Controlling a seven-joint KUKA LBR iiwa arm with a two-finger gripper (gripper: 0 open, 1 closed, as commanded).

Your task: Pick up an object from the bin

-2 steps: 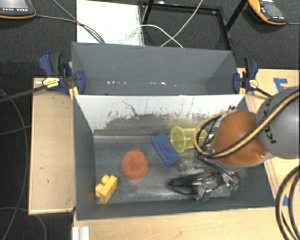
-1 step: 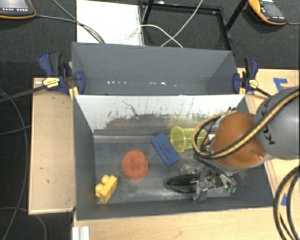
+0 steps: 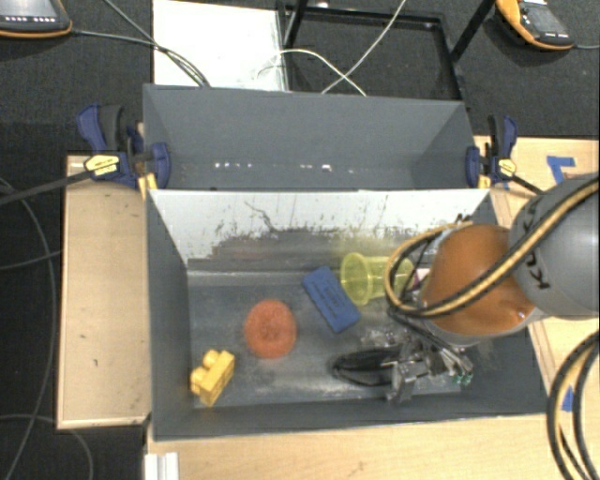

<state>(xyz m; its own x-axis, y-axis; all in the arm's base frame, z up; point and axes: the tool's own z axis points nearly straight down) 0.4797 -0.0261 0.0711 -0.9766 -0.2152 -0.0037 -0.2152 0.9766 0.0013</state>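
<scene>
Grey bin [image 3: 171, 309]: floor scuffed, back wall streaked. Hand [image 3: 405, 380] low at front right, beside a black glossy thing [image 3: 359, 367]; its spread cannot be told. Yellow-green cup [image 3: 361, 277] partly hidden behind cables.

Dark floor [image 3: 84, 75] all round.
We see loose cables [image 3: 323, 63] trailing over it, a white sheet [image 3: 216, 42], a black frame [image 3: 375, 19].

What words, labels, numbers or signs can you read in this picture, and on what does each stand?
Grey arm link: dark lettering, partly behind cables, too blurred to read.
Blue block, yellow toy brick, orange round thing, yellow-green cup: no text to be seen.
</scene>
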